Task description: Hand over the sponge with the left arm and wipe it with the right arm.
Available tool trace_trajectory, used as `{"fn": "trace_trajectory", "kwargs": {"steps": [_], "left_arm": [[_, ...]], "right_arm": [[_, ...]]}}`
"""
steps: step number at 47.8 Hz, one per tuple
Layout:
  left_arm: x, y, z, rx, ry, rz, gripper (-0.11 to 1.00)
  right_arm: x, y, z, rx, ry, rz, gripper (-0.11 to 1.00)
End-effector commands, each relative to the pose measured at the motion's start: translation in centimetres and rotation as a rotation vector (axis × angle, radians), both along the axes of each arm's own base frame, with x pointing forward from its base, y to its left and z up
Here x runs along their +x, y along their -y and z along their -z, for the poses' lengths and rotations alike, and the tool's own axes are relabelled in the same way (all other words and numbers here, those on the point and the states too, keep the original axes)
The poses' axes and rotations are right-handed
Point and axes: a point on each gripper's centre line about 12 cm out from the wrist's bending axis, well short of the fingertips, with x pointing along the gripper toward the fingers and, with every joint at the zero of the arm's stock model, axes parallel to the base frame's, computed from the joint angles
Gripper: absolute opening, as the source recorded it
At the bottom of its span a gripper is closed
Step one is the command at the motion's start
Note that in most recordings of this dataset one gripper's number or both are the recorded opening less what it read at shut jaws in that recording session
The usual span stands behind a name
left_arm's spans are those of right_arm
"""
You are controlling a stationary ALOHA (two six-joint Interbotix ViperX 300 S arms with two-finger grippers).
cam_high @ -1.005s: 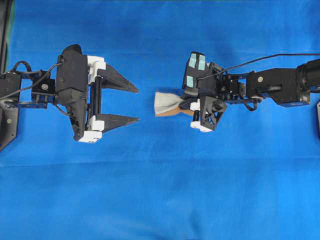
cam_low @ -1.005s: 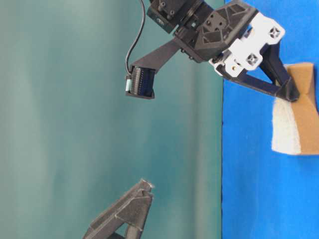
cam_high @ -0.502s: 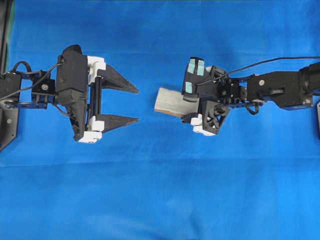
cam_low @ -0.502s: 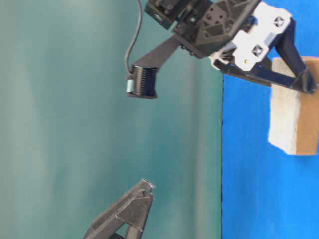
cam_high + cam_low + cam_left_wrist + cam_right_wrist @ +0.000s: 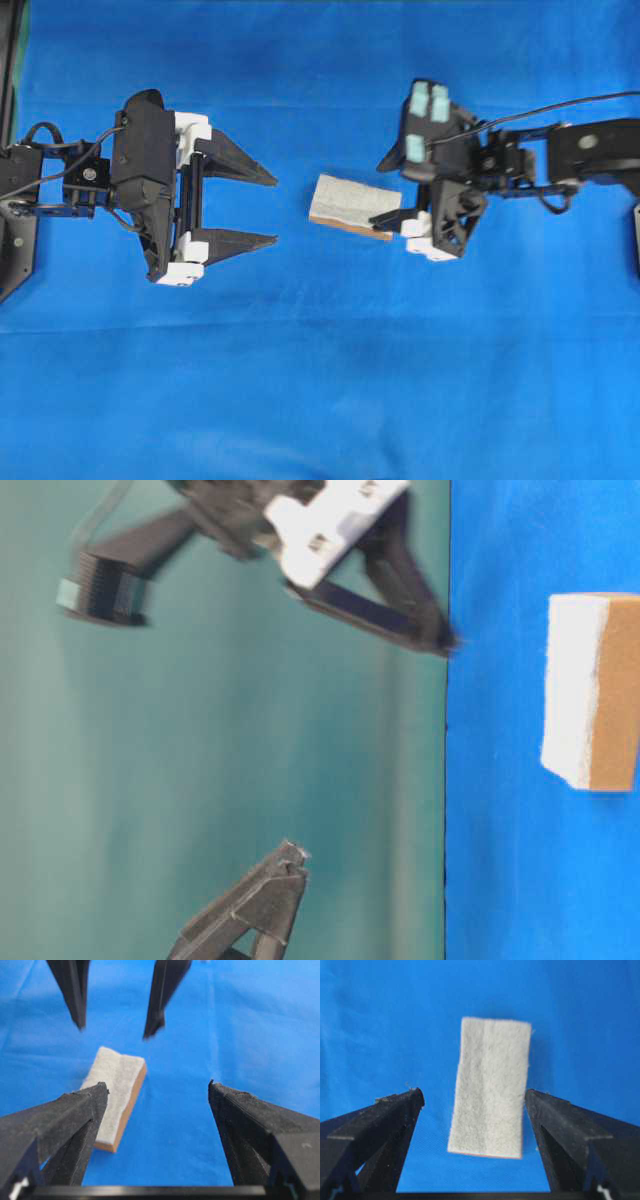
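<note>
Released! Right gripper (image 5: 383,190) lets go and lifts away, spread wide, leaving the sponge (image 5: 353,204) flat on the blue surface (image 5: 320,380) mid-scene; left gripper (image 5: 276,210) waits open (nothing held). Soft, light, squashy — pinch its long sides.

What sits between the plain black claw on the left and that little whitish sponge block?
Nothing visible: only bare blue cloth lies between the open left gripper and the whitish-grey sponge. The teal-taped right gripper hovers open beyond it.
</note>
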Motion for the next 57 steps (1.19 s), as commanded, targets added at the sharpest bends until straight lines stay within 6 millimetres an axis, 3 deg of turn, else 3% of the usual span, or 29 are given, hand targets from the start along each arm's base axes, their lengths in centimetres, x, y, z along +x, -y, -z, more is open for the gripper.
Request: {"fn": "trace_trajectory", "kwargs": {"steps": [1, 21, 29, 41, 52, 57], "left_arm": [[0.1, 0.1, -0.8, 0.001, 0.025, 0.004, 0.77], [0.2, 0.1, -0.9, -0.012, 0.028, -0.001, 0.76], [-0.5, 0.4, -1.5, -0.015, 0.029, 0.008, 0.76], [-3.2, 0.4, -3.5, -0.017, -0.019, 0.013, 0.76], [-7.1, 0.3, -4.5, -0.003, 0.0, 0.02, 0.76], [-9.5, 0.3, -5.1, 0.004, 0.042, 0.021, 0.76]], "right_arm": [[-0.2, 0.0, -3.2, -0.019, 0.078, -0.008, 0.74], [-0.8, -0.1, -4.0, -0.028, 0.099, -0.01, 0.74], [-1.8, -0.1, -5.6, -0.03, 0.122, -0.007, 0.74], [-5.9, -0.4, -8.7, -0.041, 0.2, -0.004, 0.74], [-11.6, -0.8, -10.9, -0.05, 0.29, 0.002, 0.74], [-13.9, -1.0, -10.9, -0.056, 0.322, 0.0, 0.74]]}}
